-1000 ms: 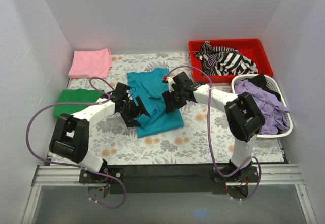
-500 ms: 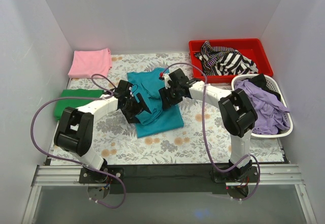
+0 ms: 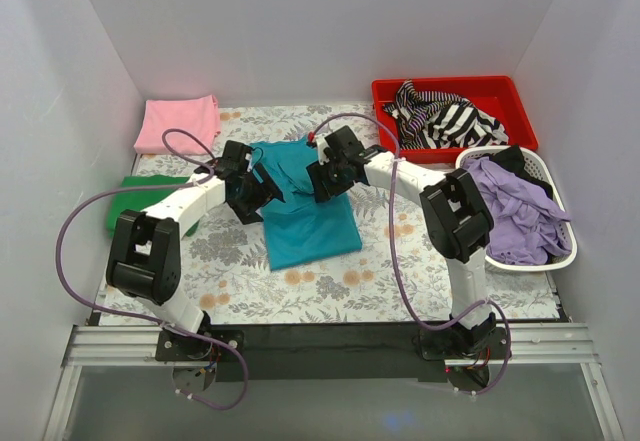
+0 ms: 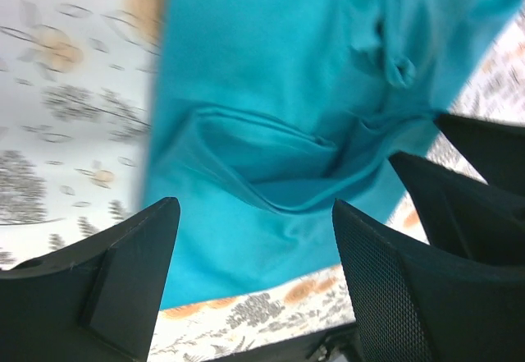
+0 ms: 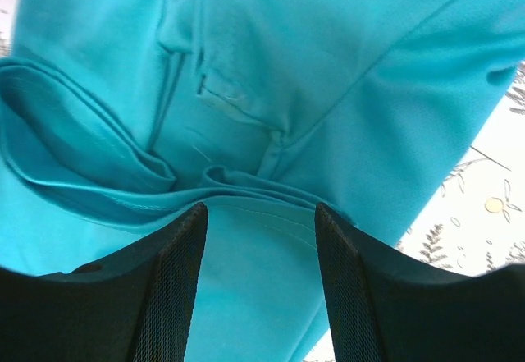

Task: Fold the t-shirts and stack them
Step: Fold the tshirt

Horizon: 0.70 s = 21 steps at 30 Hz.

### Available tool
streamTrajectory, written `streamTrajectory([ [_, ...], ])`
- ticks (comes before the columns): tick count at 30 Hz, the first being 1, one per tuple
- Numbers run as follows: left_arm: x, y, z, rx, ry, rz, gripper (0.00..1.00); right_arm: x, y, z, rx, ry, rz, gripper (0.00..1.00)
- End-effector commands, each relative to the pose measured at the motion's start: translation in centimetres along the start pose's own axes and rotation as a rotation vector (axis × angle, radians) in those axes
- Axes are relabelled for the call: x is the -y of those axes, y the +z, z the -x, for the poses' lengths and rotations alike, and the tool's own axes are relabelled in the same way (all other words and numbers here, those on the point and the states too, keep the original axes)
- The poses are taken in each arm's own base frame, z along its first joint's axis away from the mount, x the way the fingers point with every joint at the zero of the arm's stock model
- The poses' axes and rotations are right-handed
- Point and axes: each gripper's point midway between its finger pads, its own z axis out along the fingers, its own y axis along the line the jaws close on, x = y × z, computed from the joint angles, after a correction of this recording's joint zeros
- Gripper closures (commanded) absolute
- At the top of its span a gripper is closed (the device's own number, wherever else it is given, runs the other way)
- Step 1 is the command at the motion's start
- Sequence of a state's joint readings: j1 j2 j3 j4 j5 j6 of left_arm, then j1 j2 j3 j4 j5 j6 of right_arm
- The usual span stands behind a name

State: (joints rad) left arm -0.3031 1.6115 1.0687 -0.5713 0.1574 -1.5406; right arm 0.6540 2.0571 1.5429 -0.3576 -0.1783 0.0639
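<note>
Teal short-sleeved cloth t-shirt (image 3: 310, 226) lies partly folded in the middle of the floral-patterned bench (image 3: 400, 261). Its near portion is flat and smooth, and its far portion is bunched in soft folds. Two white-and-black arms reach over that far portion, the left arm (image 3: 190, 204) from the left of the near edge and the right arm (image 3: 410, 176) from the right of it, their ends close together above the cloth.

From the left wrist, the left jaws stand apart over a loose pleat in the teal cloth, with nothing clamped between them. The black jaws of the other arm show just beside them at the right of that view. From the right wrist, the right jaws also stand apart, and a stitched hem and layered folds of the shirt fill the gap. Whether their tips touch the cloth cannot be told.

A light pink folded t-shirt (image 3: 178, 124) rests at the far left corner. A green folded t-shirt (image 3: 135, 203) sits along the left edge, partly hidden by the left arm and its purple cable (image 3: 75, 226). At the far right corner a red plastic tray (image 3: 497, 89) holds a crumpled black-and-white striped garment (image 3: 440, 119). Just nearer, along the right edge, a white plastic basket (image 3: 462, 168) carries a heap of lilac cloth (image 3: 510, 206) with a black garment (image 3: 520, 158) at its far rim.
</note>
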Motion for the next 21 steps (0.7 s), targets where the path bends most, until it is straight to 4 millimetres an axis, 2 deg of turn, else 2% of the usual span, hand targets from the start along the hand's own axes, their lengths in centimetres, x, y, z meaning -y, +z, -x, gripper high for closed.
streamTrajectory([
  [1,-2.0,-0.4,1.5,0.049,-0.024,0.070,0.26,1.2,-0.9,2.2,0.050,-0.029,-0.052,0.38],
  [4,-1.9,-0.8,1.7,0.063,-0.024,0.057,0.26,2.3,-2.2,2.7,0.068,-0.026,-0.091,0.38],
  [8,1.0,-2.8,1.8,0.077,0.016,-0.089,0.27,1.8,-5.4,3.6,0.123,-0.036,-0.095,0.37],
  [10,3.3,-3.8,1.3,0.050,0.054,-0.218,0.27,1.1,-5.7,3.2,0.114,-0.035,-0.058,0.37],
  [11,3.9,-3.9,1.0,0.026,0.060,-0.245,0.27,0.1,-5.8,3.0,0.106,-0.031,-0.006,0.38],
  [12,4.9,-4.4,-0.2,-0.043,0.073,-0.309,0.27,-0.3,-5.8,2.7,0.093,-0.025,0.020,0.38],
  [13,5.7,-4.6,-0.6,-0.066,0.086,-0.357,0.27,-1.0,-5.6,2.0,0.077,-0.008,0.048,0.39],
  [15,6.1,-4.7,-2.6,-0.167,0.075,-0.420,0.28,-2.2,-5.5,1.4,0.065,0.000,0.104,0.40],
  [16,7.1,-5.0,-2.6,-0.164,0.091,-0.481,0.28,-2.7,-5.3,0.6,0.051,0.000,0.117,0.40],
  [18,6.6,-4.3,-4.1,-0.224,0.058,-0.498,0.28,-3.4,-4.9,0.0,0.036,0.005,0.144,0.40],
  [19,7.2,-4.4,-4.5,-0.241,0.071,-0.546,0.28,-3.6,-4.7,-0.2,0.034,0.010,0.153,0.40],
  [21,6.7,-3.6,-5.2,-0.267,0.053,-0.534,0.28,-3.9,-4.3,-1.0,0.023,0.027,0.174,0.40],
])
